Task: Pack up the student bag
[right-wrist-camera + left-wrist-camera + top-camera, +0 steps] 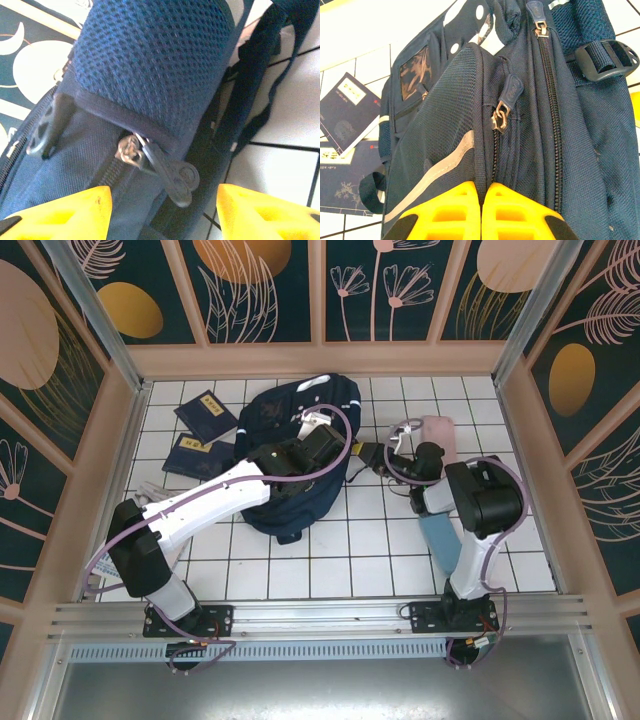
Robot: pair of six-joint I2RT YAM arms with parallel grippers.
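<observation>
1. Top external view: both arms reach from the near edge of the white tiled surface (330,570) toward the student bag (275,420), which lies on the surface's middle, slightly toward the far wall.
2. The left gripper (482,187) sits on the bag's front. Its yellow fingers are closed, tips together against the navy fabric, just below a metal zipper slider (499,120). Whether a fold of cloth is pinched between them, I cannot tell.
3. The right gripper (161,200) is at the bag's right side, open. Its yellow fingers stand wide apart on either side of a black zipper pull (170,170), which hangs free between them.
4. On the bag beyond the left gripper, a grey reflective stripe (437,167) runs diagonally, and a black buckle (607,60) rests at the bag's upper right.
5. Two navy booklets (205,412) with pale labels lie flat just left of the bag, one nearer and one farther.
</observation>
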